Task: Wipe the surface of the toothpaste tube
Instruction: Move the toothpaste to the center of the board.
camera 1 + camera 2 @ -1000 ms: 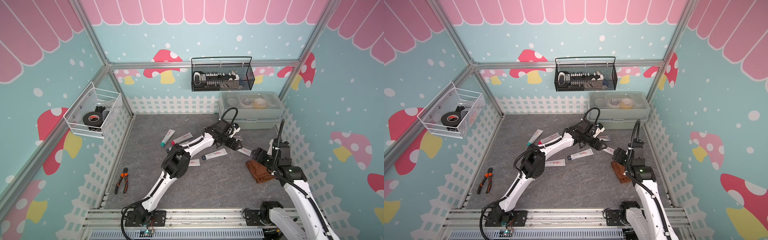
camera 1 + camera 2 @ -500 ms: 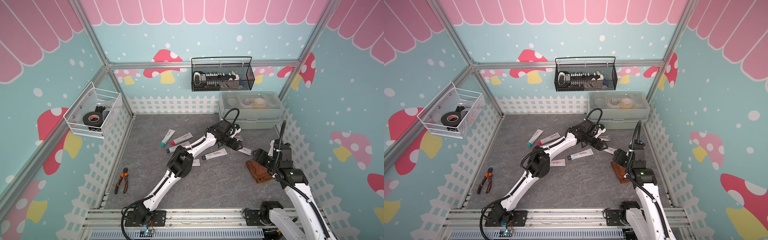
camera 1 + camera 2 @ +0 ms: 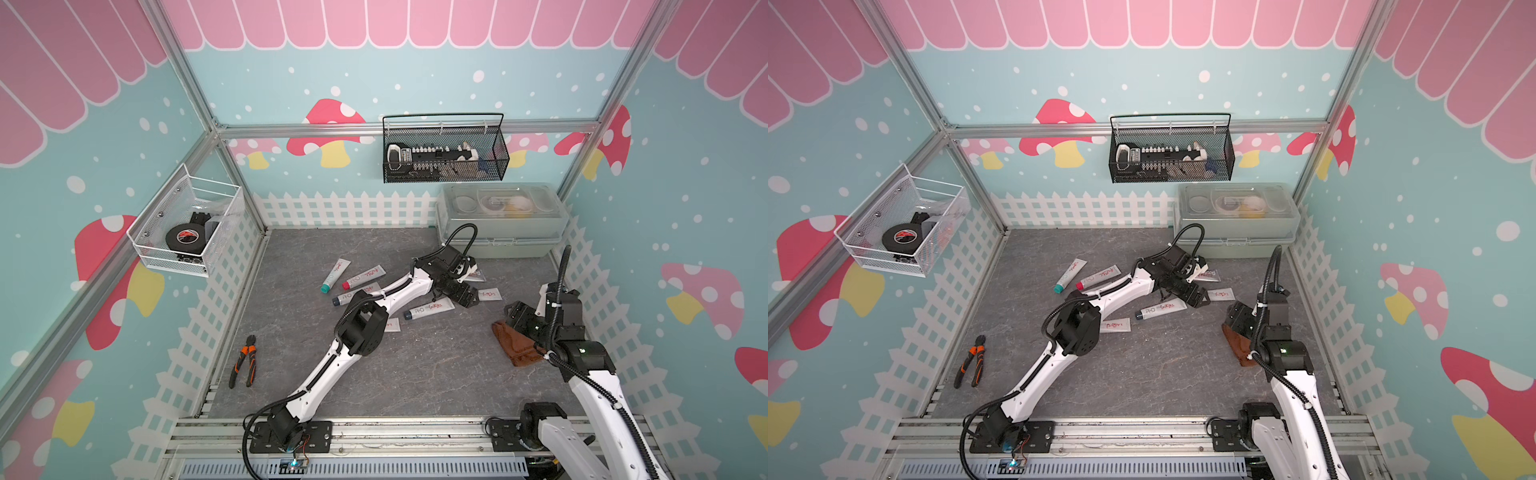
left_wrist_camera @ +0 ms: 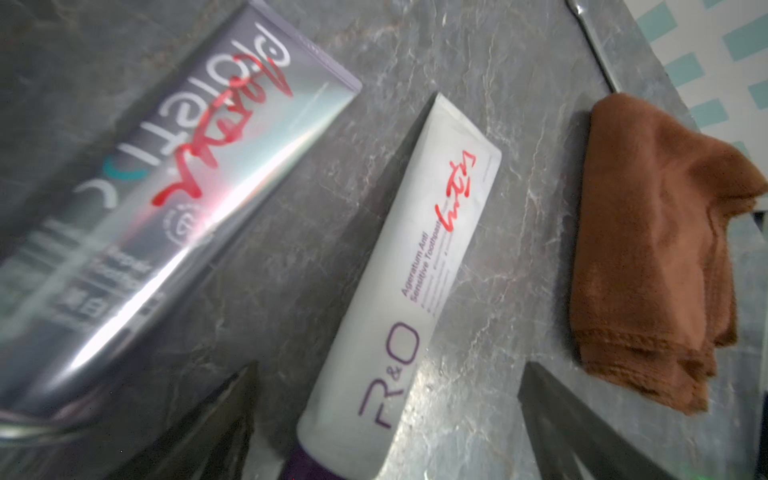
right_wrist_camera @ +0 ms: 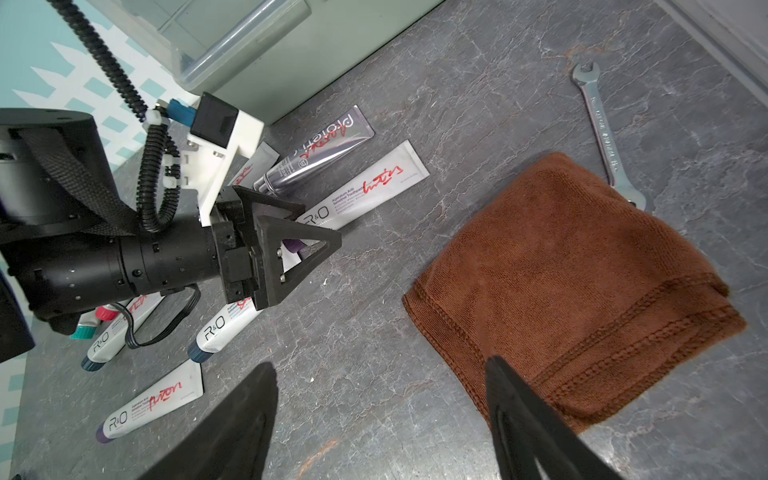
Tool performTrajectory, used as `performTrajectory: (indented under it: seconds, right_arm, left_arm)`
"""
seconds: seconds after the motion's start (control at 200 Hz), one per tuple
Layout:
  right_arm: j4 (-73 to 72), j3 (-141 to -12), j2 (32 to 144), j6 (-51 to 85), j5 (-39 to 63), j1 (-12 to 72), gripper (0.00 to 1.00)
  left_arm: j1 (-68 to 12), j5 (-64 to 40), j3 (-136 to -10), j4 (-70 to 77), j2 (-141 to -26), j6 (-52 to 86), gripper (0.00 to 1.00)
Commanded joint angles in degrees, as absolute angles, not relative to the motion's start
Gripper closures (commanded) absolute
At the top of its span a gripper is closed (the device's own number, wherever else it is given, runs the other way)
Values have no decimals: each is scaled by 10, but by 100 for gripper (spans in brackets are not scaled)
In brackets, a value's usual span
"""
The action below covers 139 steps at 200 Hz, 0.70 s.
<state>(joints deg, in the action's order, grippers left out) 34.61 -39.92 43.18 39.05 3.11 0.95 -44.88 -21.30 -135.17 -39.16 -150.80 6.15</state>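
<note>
Left wrist view: a white soft-plastic toothpaste tube (image 4: 399, 291) with a purple cap lies flat on the grey marbled table (image 4: 519, 104), its cap end between the left arm's fingers (image 4: 216, 424), which are spread wide and empty. It looks light, squashy and slick, so pinching near the stiffer cap shoulder seems best. The right arm's fingers (image 5: 519, 428), parted and empty, hover over the folded brown terry cloth (image 5: 573, 291).
</note>
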Motion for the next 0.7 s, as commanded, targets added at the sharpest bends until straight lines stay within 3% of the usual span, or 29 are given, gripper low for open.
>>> performTrajectory:
  seconds: [0.0, 0.17, 0.335, 0.425, 0.535, 0.69]
  right_arm:
    - [352, -392, 422, 392, 34, 7, 24]
    - [352, -390, 417, 394, 33, 8, 29]
    - [352, -387, 415, 395, 34, 8, 34]
    - [352, -386, 413, 396, 36, 8, 34]
    - [352, -383, 410, 396, 36, 7, 35]
    - [355, -378, 407, 394, 32, 8, 35]
  left_arm:
    - [-463, -154, -1330, -414, -1482, 45, 6]
    - [-470, -119, -1321, -416, -1479, 41, 22]
    - [-479, -98, -1316, -415, -1482, 34, 53]
    - [-480, -105, -1313, -414, -1480, 36, 66]
    - [-481, -116, -1303, -405, -1469, 40, 73]
    - [-484, -134, -1243, -356, -1414, 52, 73]
